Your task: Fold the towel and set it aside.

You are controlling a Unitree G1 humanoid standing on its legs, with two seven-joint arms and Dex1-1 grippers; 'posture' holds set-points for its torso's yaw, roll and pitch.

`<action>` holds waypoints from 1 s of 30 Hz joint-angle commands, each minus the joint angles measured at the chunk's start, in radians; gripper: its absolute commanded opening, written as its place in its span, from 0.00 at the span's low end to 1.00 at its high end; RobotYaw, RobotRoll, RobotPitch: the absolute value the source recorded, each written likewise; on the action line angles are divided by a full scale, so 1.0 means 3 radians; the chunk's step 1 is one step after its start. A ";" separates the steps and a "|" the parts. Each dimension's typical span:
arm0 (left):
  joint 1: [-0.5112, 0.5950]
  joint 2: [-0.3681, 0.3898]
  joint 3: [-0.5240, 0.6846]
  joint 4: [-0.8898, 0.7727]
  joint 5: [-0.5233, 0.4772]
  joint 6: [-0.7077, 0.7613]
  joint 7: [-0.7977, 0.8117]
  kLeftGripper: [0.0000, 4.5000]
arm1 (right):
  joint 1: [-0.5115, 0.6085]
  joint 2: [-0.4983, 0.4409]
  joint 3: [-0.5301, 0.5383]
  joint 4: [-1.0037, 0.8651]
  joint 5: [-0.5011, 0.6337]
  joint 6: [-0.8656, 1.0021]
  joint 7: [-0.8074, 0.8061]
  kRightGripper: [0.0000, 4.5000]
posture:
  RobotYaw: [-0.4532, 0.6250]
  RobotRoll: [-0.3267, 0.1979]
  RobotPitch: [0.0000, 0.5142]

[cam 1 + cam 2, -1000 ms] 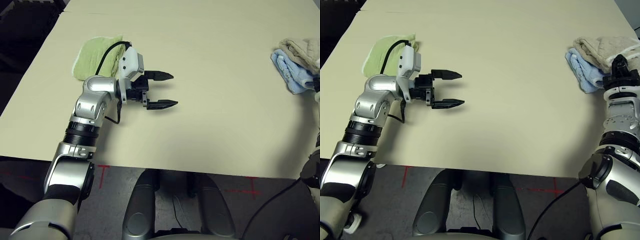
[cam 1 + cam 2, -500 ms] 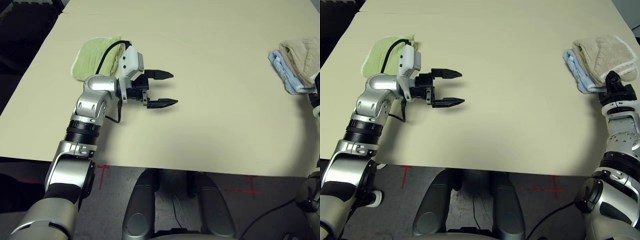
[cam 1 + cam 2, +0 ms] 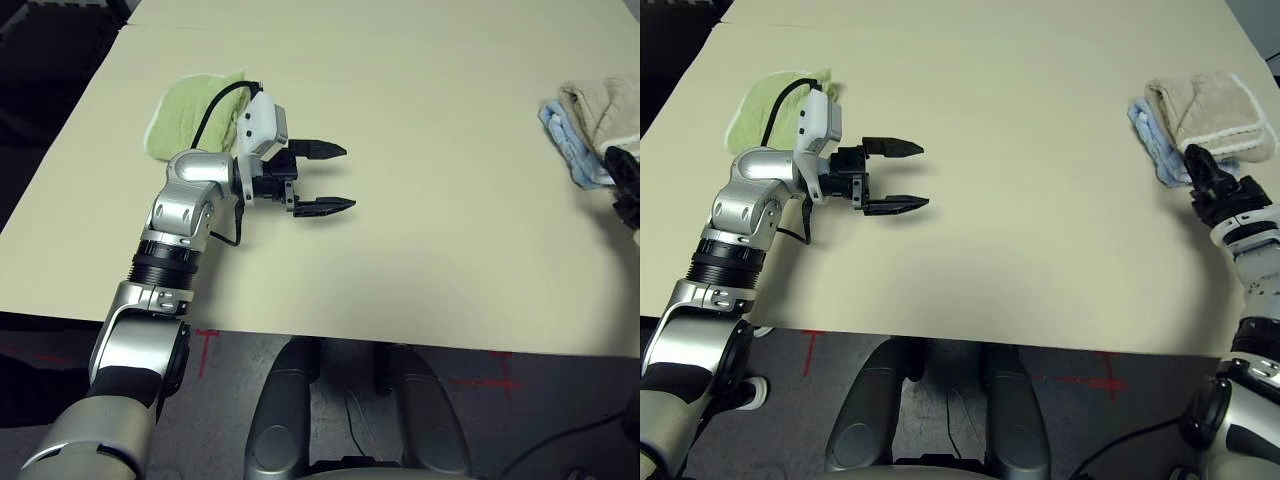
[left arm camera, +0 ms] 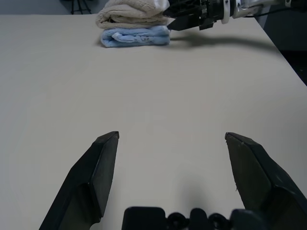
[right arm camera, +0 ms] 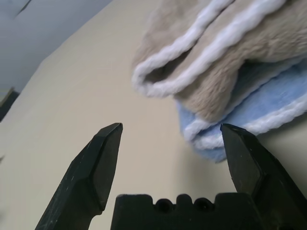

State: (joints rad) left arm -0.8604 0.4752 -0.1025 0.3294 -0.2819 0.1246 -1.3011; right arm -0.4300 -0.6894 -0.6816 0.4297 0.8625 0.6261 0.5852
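Observation:
The beige towel with white edging lies folded on top of a light blue towel at the table's far right. My right gripper hovers just in front of that stack, open and empty; in the right wrist view its fingers stand wide apart facing the beige towel. My left gripper is open and empty over the left-middle of the table. The left wrist view looks across the table at the beige towel.
A folded light green towel lies at the far left, behind my left wrist. The beige tabletop stretches bare between the two grippers. Its near edge runs beneath my arms.
My right gripper has drawn back off the beige towel and now sits in front of the stack, apart from it. The left arm has not moved.

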 commanded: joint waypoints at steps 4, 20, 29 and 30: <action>0.0042 0.0006 -0.0020 -0.0006 -0.0009 0.0003 -0.0013 1.00 | 0.0091 -0.0145 0.0038 -0.0435 0.0158 0.0256 0.0296 0.99 | 0.39 0.62 0.69; -0.0158 -0.0444 0.0392 0.0655 0.0267 -0.0299 0.1560 1.00 | -0.1029 0.0593 0.0978 0.0383 -0.1220 -0.1662 -0.0040 0.99 | 0.44 0.62 0.68; -0.0309 -0.0799 0.0801 0.1304 0.0598 -0.1077 0.3409 1.00 | -0.1421 0.0849 0.0942 0.1153 -0.1667 -0.2880 -0.0707 0.99 | 0.44 0.62 0.66; -0.0302 -0.0820 0.0824 0.1275 0.0603 -0.1112 0.3499 1.00 | -0.1446 0.0830 0.0935 0.1200 -0.1674 -0.2953 -0.0707 0.99 | 0.44 0.62 0.66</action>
State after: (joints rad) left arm -0.9556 0.2399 0.1341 0.7056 -0.1141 -0.1767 -0.3024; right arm -0.8687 -0.4267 -0.3784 0.7615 0.3709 -0.2121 0.3852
